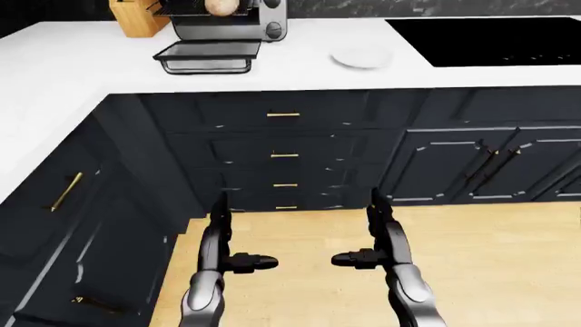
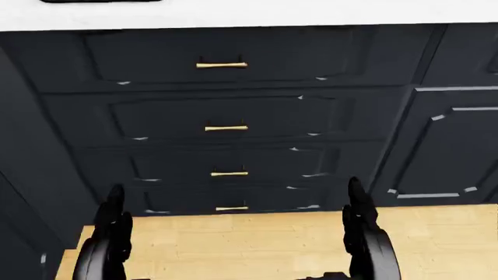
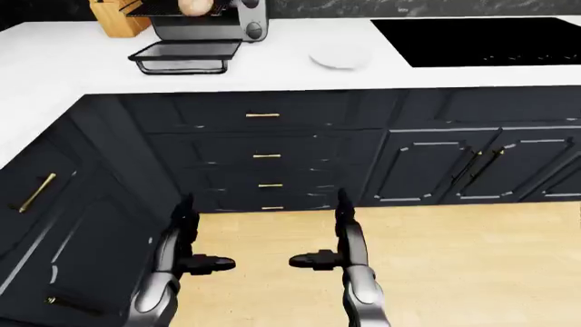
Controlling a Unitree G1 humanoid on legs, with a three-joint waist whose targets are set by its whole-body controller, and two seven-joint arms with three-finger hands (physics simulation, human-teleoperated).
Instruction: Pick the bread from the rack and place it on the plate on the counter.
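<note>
**Approach stage: bread out of reach, hands empty**

Bread sits far off at the top left of the left-eye view, on the rack inside the open toaster oven, whose door is folded down onto the white counter. We read the pale round shape as a bun or roll; the frame edge cuts off its top. The plate lies on the same counter to the right of the oven, well apart from it, with a black cooktop farther right. A wooden knife block stands just left of the oven.

We judge the step in hand to be closing the gap. The drawer stack with brass handles lies between us and the counter, and wooden floor shows beneath the arms. To do it well we would walk up square to the oven rather than the plate, stop near enough that the dropped door does not block the reach, and raise a hand over the door, not through it. The knife block makes a crowded left side, so a right-hand reach looks cleaner to us, and it also shortens the carry to the plate.

Left hand and right hand hang low over the floor, palms facing each other. On each, long fingers stand straight up and the thumb points inward. Both are spread wide, holding and touching nothing.
</note>
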